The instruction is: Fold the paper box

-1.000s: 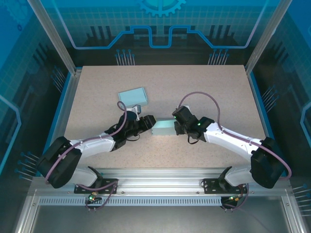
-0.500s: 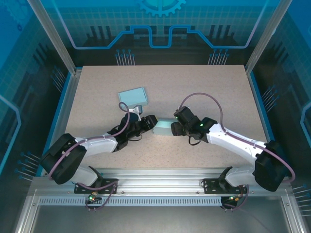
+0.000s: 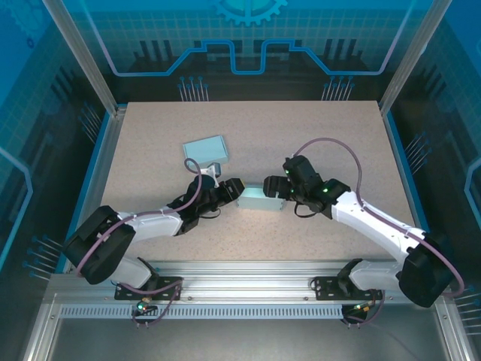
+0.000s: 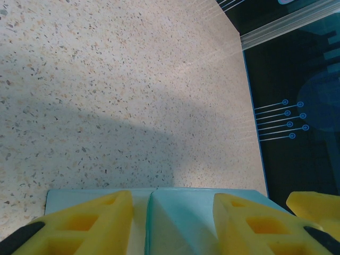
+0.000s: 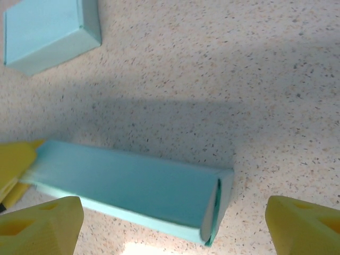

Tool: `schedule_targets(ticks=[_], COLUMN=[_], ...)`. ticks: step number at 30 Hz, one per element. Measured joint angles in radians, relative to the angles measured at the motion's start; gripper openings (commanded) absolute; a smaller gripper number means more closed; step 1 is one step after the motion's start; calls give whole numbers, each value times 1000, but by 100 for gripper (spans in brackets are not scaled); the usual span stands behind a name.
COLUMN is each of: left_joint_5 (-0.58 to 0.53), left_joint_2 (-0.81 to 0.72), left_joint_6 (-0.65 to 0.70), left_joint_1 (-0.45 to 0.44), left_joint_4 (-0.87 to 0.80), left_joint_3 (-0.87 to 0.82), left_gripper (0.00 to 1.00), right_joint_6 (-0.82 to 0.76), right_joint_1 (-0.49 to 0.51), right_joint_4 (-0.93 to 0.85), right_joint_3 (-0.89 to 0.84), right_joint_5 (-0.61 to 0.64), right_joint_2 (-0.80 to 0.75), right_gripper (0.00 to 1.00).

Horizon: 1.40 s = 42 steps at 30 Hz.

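Jaws of the left gripper (image 3: 231, 189) sit partly closed on the left end of the paper box (image 5: 127, 186). Those of the right gripper (image 3: 274, 188) stand wide apart over its right end, holding nothing.

With only one end pinned, a push from the right could swing the box about that grip or buckle the thin card. The right end flap looks slightly ajar and may spring open.

The box is a long, pale teal sleeve lying flat near the middle of the tabletop (image 3: 316, 135), between the two arms. A second teal box (image 3: 205, 150) rests apart, farther back on the left.
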Motion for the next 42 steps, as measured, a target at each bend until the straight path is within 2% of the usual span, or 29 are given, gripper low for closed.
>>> schedule_targets(ticks=[6, 16, 23, 29, 36, 42], left_joint_5=[0, -4, -7, -8, -12, -19], left_joint_2=[4, 18, 29, 29, 31, 42], left_joint_6=[0, 0, 0, 0, 0, 0], left_joint_1=[0, -7, -9, -11, -11, -14], left_joint_4=[5, 2, 1, 0, 20, 86], left_joint_3=[0, 0, 0, 0, -16, -48], left_gripper=[44, 44, 44, 43, 40, 38], right_joint_6=[58, 119, 154, 161, 159, 159], right_joint_1=[-64, -79, -89, -95, -106, -112], right_joint_4=[66, 192, 301, 353, 394, 446], right_joint_3=[-46, -174, -241, -267, -291, -326], right_joint_5=[-71, -150, -193, -220, -222, -219], right_joint_2=[12, -6, -13, -13, -13, -16], right_gripper=[85, 78, 68, 55, 52, 45])
